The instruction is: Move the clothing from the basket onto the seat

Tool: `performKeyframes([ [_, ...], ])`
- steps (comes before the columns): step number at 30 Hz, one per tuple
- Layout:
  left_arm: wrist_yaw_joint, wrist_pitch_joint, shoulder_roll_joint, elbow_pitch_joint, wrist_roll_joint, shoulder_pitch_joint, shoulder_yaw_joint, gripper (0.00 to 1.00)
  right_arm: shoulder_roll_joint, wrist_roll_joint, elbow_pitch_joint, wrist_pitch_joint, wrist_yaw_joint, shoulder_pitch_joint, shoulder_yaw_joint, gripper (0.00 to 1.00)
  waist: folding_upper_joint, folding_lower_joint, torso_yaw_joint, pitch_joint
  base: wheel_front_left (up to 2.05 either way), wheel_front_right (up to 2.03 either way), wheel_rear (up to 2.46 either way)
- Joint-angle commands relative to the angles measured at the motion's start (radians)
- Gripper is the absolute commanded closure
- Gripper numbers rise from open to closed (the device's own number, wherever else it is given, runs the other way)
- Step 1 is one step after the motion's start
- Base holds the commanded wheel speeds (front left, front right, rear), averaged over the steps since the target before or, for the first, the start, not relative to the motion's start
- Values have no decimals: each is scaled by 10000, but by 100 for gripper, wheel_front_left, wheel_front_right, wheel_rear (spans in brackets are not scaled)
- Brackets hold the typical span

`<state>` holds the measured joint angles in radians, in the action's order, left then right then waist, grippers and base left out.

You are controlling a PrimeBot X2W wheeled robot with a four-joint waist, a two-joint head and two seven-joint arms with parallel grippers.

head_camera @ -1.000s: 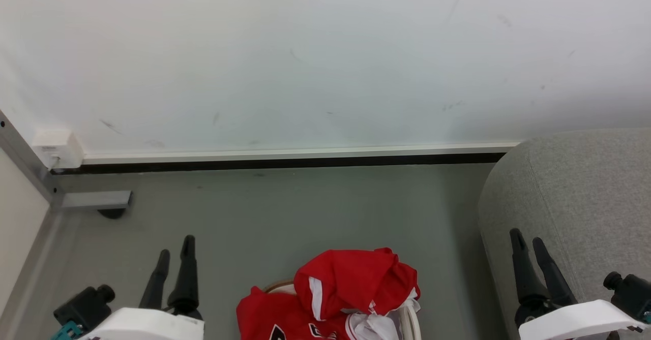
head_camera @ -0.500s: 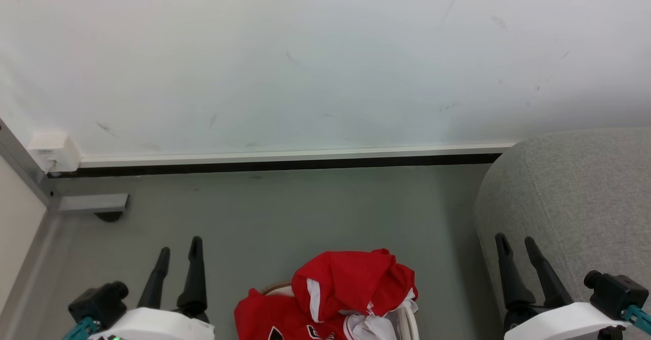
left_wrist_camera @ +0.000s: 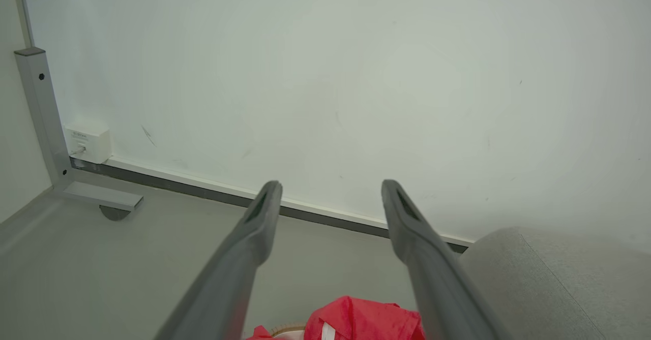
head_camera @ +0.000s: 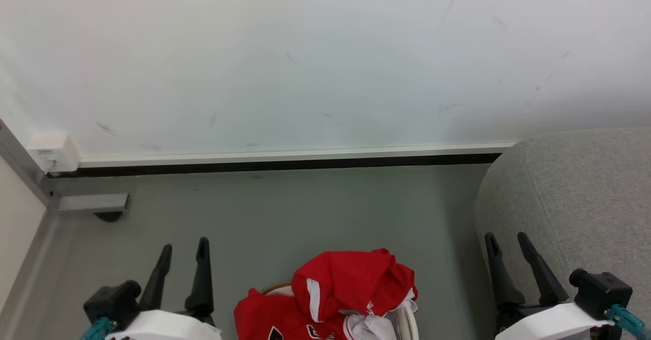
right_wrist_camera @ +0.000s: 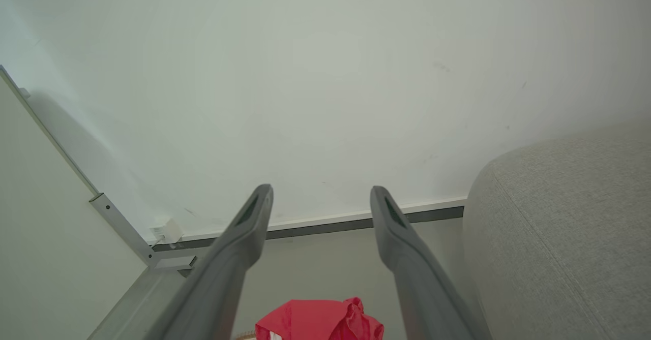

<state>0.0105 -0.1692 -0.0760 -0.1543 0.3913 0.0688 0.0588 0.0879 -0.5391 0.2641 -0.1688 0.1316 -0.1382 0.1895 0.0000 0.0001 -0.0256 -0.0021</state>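
Head view shows the clothing (head_camera: pixel 351 289) at the bottom centre. It is a red heap with white panels, mounded above the basket (head_camera: pixel 405 325), of which we see only a slice of rim. The basket stands on the grey floor (head_camera: pixel 305 208), with the seat (head_camera: pixel 585 187) just to its right and a bare strip of floor between them.

The left end effector (head_camera: pixel 184 246) hangs to the left of the heap and the right end effector (head_camera: pixel 507 238) to its right, in front of the seat's edge. Both are released, with their fingers spread and nothing between them. Each wrist view shows the red heap low between its own fingers, well short of the tips.

We judge the step in hand to be the reach for the first garment, since what we see of the seat carries no clothing. To do it well, we tip the view and one arm down onto the heap. The right arm seems the better choice, as it is nearer the seat. We aim at the topmost fold and clench on a thick bunch of fabric, keeping clear of the rim. We then lift straight up until the cloth hangs free, so the basket is not dragged, and only after that swing across to the seat.
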Motion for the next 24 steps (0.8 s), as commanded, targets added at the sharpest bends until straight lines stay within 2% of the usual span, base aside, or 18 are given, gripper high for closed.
performKeyframes([
  [1,-27,-128,-112,104,-303,-58,10,0,2,286,5,-125,-11,-163,39,0,0,-1,-7,2,0,0,0],
  [24,-118,-617,8,107,-2143,-124,-53,0,-122,1864,7,-622,-15,-147,-104,0,0,-1,-121,-7,0,0,0],
])
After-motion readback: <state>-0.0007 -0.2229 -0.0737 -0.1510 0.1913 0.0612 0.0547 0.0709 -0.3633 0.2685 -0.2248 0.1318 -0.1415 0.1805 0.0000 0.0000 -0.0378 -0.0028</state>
